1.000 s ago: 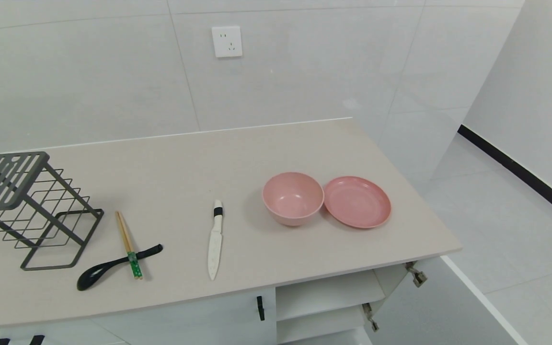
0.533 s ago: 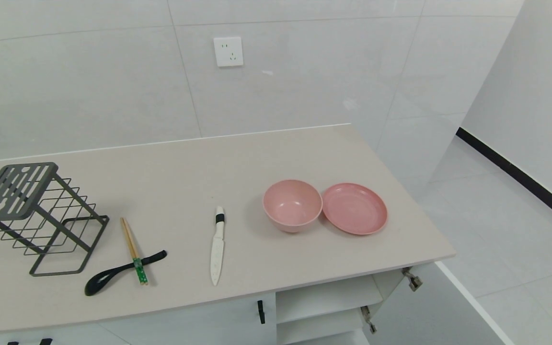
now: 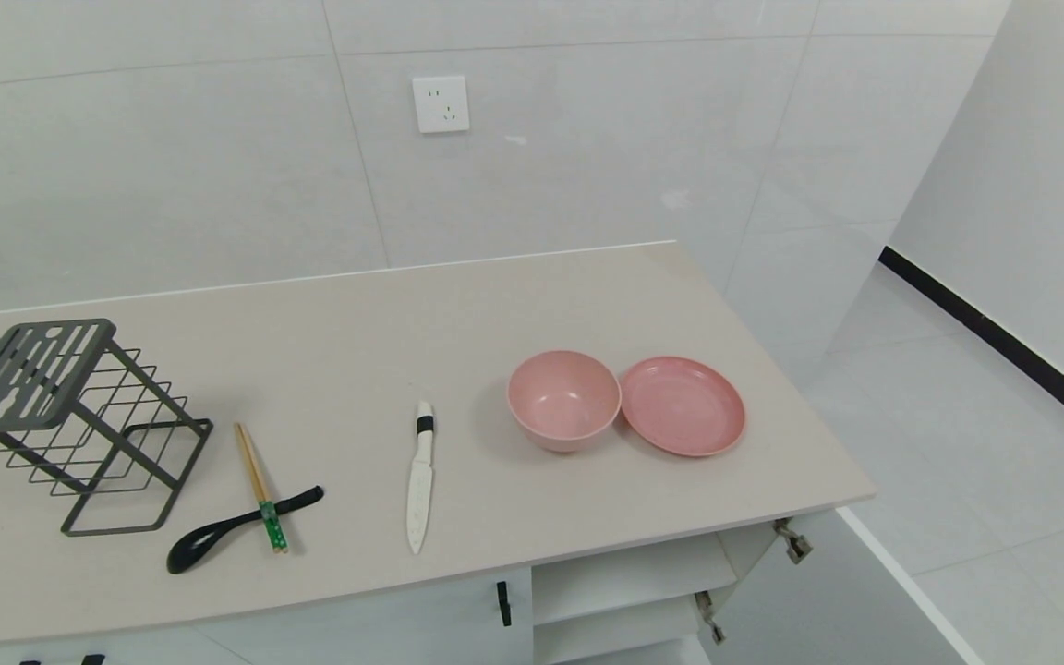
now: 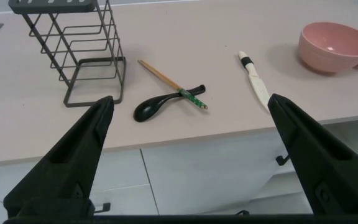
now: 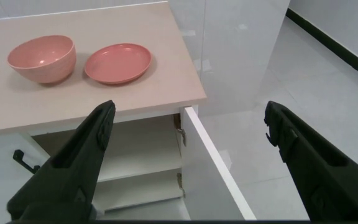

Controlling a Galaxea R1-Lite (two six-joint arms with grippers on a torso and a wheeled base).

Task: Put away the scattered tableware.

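Left end effector (image 4: 191, 98) and right end effector (image 5: 189, 106) gape off the table's (image 3: 458, 305) front edge; knife (image 3: 419, 476) and bowl (image 3: 563, 399) unmoved.

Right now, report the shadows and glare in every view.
Head view: soft, even light; the bowl casts a faint shadow toward the knife. Left wrist view: the rack throws hardly any shadow. Right wrist view: the open cupboard is dimmer under the counter.
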